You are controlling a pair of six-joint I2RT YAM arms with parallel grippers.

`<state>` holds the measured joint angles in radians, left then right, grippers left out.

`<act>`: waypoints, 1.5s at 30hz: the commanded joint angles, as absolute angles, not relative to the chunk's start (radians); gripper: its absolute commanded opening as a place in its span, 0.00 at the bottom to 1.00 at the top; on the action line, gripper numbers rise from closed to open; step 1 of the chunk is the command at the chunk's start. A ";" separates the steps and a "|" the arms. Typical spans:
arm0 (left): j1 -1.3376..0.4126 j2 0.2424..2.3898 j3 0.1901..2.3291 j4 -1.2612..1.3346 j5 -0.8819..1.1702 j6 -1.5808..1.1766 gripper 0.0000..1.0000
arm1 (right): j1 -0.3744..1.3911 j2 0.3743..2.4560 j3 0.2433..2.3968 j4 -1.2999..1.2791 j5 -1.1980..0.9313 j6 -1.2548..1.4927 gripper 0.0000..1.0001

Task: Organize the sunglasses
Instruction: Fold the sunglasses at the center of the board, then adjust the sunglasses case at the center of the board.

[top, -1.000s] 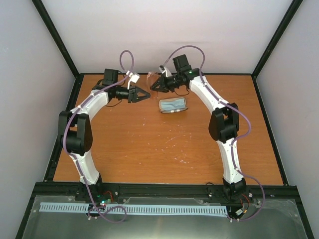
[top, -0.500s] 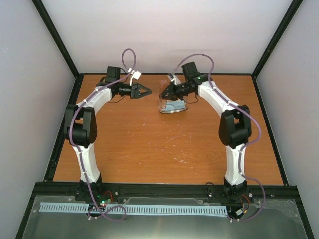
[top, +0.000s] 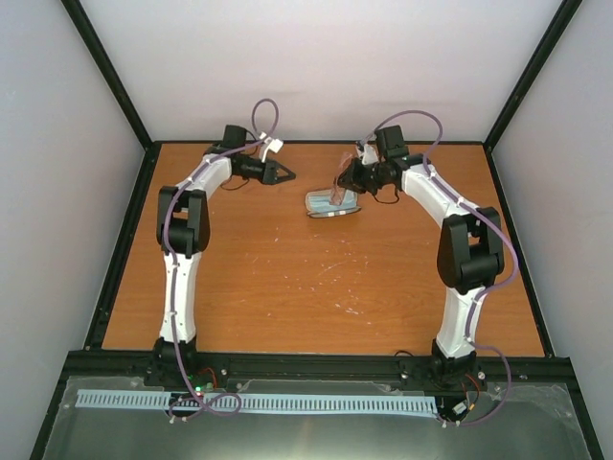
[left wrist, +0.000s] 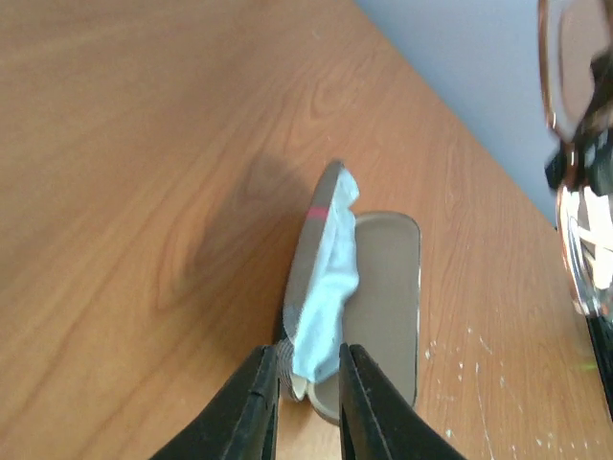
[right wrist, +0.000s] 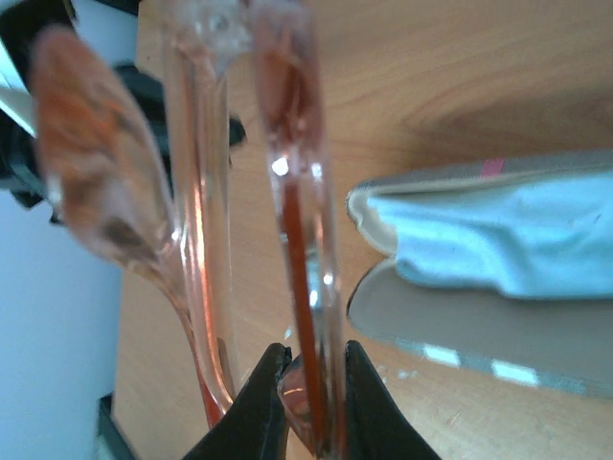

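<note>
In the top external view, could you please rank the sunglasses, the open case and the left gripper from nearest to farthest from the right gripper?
1. The sunglasses: pinched in the right gripper itself.
2. The open case: just below the right gripper in the image, on the table.
3. The left gripper: farthest, off to the left.

sunglasses (right wrist: 306,220): orange-pink translucent | case (left wrist: 378,297): tan, red stripe | cloth (right wrist: 488,240): light blue
</note>
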<state>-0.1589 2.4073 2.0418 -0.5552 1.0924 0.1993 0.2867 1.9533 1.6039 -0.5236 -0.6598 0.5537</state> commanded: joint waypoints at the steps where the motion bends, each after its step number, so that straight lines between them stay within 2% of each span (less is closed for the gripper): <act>1: -0.183 2.332 2.005 -0.692 1.097 0.328 0.20 | 0.290 1.987 1.711 -0.539 -0.491 0.380 0.03; 4: -0.207 2.210 1.803 -0.699 1.073 0.410 0.19 | 0.286 2.040 1.787 -0.547 -0.407 0.302 0.03; 8: -0.247 2.077 1.595 -0.709 1.045 0.477 0.19 | 0.281 2.170 1.958 -0.601 -0.399 0.239 0.03; 11: -0.307 2.031 1.498 -0.709 0.997 0.513 0.19 | 0.282 2.273 2.110 -0.665 -0.396 0.212 0.03; 14: -0.357 2.033 1.464 -0.686 0.944 0.494 0.19 | 0.282 2.305 2.148 -0.682 -0.381 0.193 0.03; 26: -0.448 2.209 1.600 -0.651 0.794 0.383 0.19 | 0.282 2.259 2.082 -0.683 -0.288 0.102 0.03; 45: -0.440 2.339 1.788 -0.579 0.584 0.287 0.20 | 0.282 2.217 2.017 -0.726 -0.333 0.018 0.03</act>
<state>-0.4408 2.3180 1.7321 -0.5972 0.6312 0.3080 0.2817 2.2887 2.0480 -0.7162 -0.3264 0.0593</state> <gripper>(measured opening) 0.204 0.092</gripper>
